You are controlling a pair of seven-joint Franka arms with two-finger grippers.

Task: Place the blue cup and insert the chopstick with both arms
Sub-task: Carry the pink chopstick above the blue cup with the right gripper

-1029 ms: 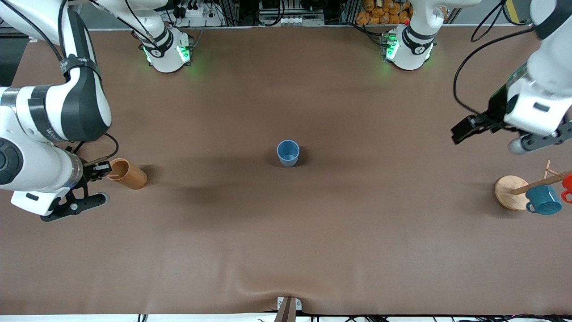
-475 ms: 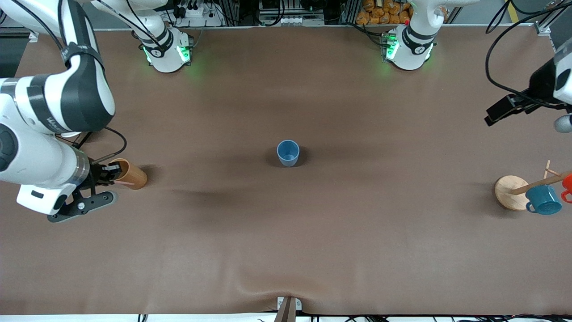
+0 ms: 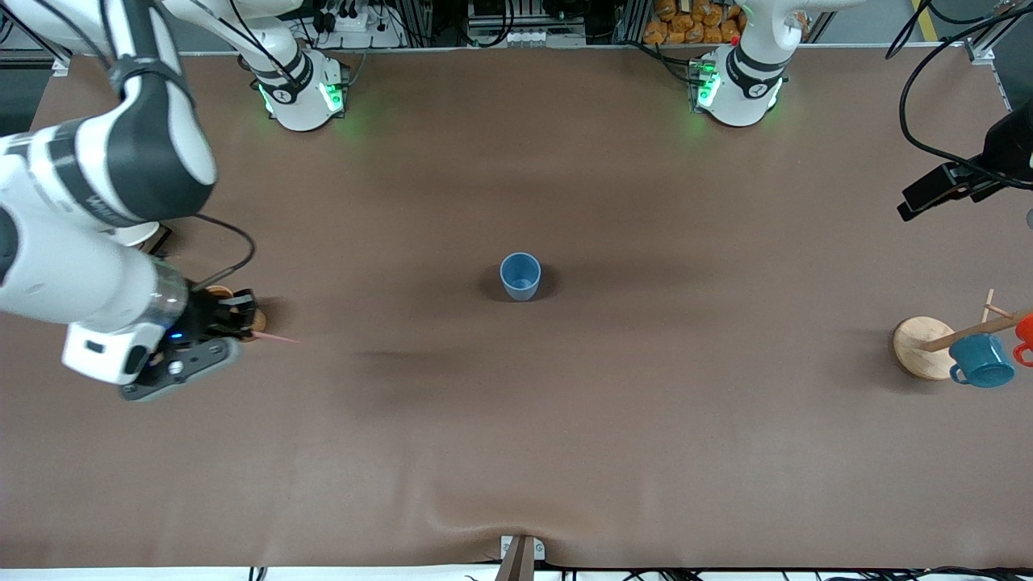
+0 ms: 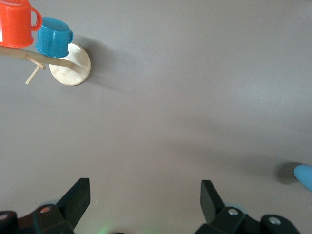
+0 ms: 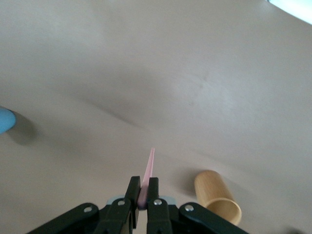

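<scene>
The blue cup [image 3: 520,276] stands upright at the middle of the table, also at the edge of the left wrist view [image 4: 304,176] and the right wrist view [image 5: 6,120]. My right gripper [image 3: 240,316] hangs over the brown wooden cup [image 5: 217,198] near the right arm's end. It is shut on the thin pink chopstick [image 5: 148,168], whose free end [image 3: 278,338] points toward the blue cup. My left gripper [image 4: 145,196] is open and empty above bare table at the left arm's end; in the front view it shows at the right edge [image 3: 940,190].
A mug tree with a round wooden base [image 3: 920,345] stands at the left arm's end, carrying a teal mug [image 3: 980,361] and a red mug [image 4: 17,24]. The wooden cup is mostly hidden under my right hand in the front view. Brown cloth covers the table [image 3: 646,420].
My right gripper has drawn the chopstick out of the wooden cup and shifted toward the table's middle. The left arm has pulled back toward its end, nearly out of the front view.
</scene>
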